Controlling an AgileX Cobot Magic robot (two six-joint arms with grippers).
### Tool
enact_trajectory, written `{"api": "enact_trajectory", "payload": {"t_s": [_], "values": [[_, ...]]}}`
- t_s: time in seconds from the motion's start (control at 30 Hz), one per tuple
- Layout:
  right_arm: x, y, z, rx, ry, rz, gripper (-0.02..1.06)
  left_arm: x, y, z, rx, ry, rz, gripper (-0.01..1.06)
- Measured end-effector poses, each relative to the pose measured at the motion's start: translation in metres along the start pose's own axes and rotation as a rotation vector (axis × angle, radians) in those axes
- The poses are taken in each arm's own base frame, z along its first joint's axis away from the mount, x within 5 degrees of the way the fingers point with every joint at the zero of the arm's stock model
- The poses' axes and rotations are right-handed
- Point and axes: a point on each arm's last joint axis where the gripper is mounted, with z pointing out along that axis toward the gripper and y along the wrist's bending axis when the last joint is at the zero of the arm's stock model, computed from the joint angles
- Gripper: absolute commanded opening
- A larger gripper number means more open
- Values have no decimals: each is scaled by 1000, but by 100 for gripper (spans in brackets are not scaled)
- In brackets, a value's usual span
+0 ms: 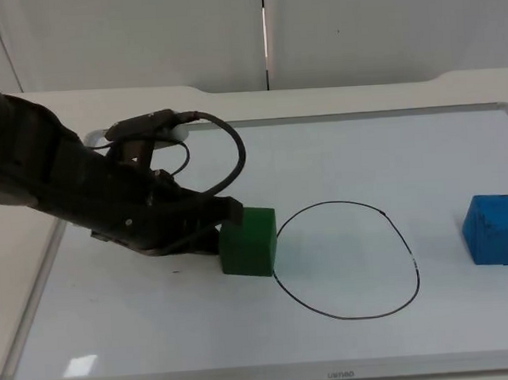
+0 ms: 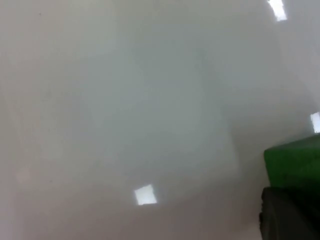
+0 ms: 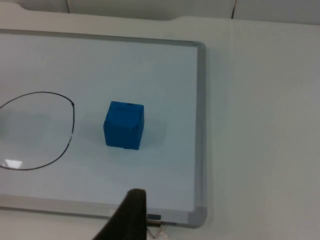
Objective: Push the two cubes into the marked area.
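Two cubes concern you on the whiteboard (image 1: 117, 333) lying on the surface. Largest, the marked area (image 1: 347, 260) is an empty black outline. Your left tool (image 1: 226, 221) touches the green cube (image 1: 249, 241), which sits just outside the line; whether its fingers are open you cannot tell. Pushing rightward would likely carry it inside. The blue cube (image 1: 495, 229) lies well apart, untouched; the right arm waits.

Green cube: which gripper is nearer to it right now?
Left. The left gripper is against the green cube on the side away from the circle; the right gripper waits beyond the blue cube.
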Motion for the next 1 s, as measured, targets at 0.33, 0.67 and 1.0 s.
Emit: {"api": "enact_trajectory", "payload": {"t_s": [0.33, 0.67, 1.0], "values": [[0, 0, 0, 0, 0, -6, 105, 2, -8, 3, 12, 10, 11, 0], [0, 0, 0, 0, 0, 0, 105, 3, -9, 3, 14, 12, 6, 0], [0, 0, 0, 0, 0, 0, 105, 3, -12, 3, 44, 13, 4, 0]]}}
